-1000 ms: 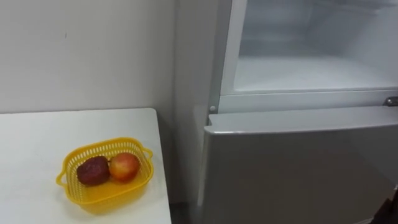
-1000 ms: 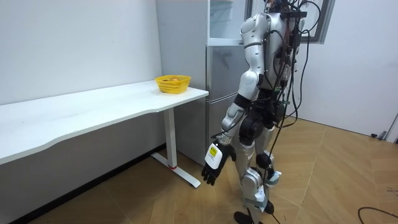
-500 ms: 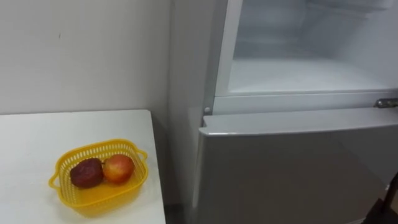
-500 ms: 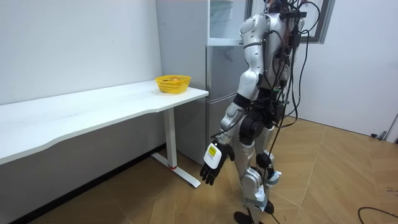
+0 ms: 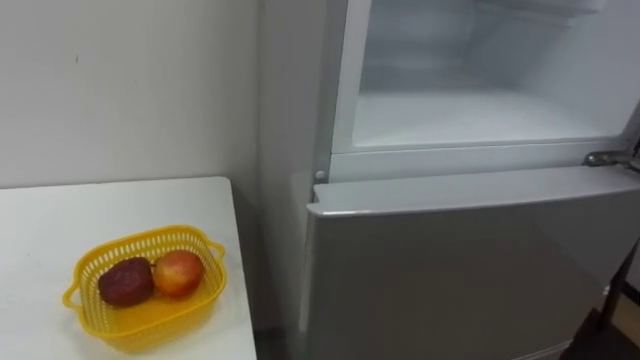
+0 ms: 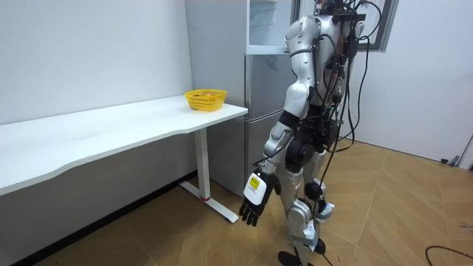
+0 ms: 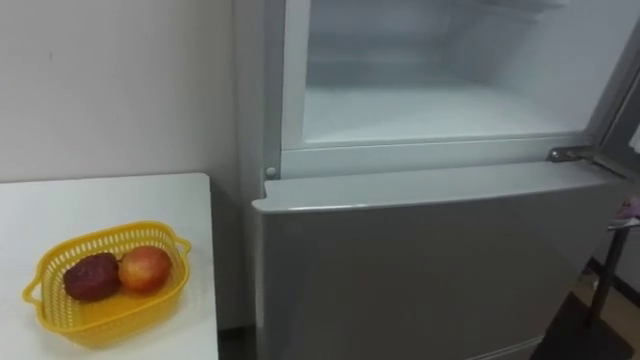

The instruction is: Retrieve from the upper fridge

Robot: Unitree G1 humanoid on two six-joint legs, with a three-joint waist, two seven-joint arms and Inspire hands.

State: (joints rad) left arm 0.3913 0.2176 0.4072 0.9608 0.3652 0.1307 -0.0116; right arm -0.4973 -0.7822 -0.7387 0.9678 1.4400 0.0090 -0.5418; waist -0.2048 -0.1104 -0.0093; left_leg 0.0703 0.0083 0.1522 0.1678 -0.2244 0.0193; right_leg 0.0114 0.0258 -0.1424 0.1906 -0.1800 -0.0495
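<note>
Robot stands close before the fridge, with the table on its left side. Left hand hangs low beside the thigh, fingers loose and slightly apart, holding nothing.

Task's things, by judgement: a dark red fruit and an apple, touching, in the yellow basket. Basket sits near the table's right edge, apart from the fridge. Upper compartment is open. The part of its shelf in sight is bare.

Risks, left to right:
- Basket is close to the table edge nearest the fridge. An arm swinging up on that side could knock it off, and the round fruit would roll.
- If anything lies deeper in the compartment, a reach has to pass over the jutting top lip of the lower door. A forearm could catch there.
- Far right, a metal hinge sticks out at shelf height. A hand passing on that side could snag on it.

Materials:
- Table: smooth matt white top, squared corner.
- Basket: thin yellow plastic lattice, oval, with small looped handles at either end. Looks light and easy to shift.
- Dark fruit: dull, lumpy, rough-looking skin.
- Apple: round, red-orange, faint sheen.
- Fridge: smooth white liner inside a pale frame. Lower door is flat grey with a satin finish and a rounded top edge.
</note>
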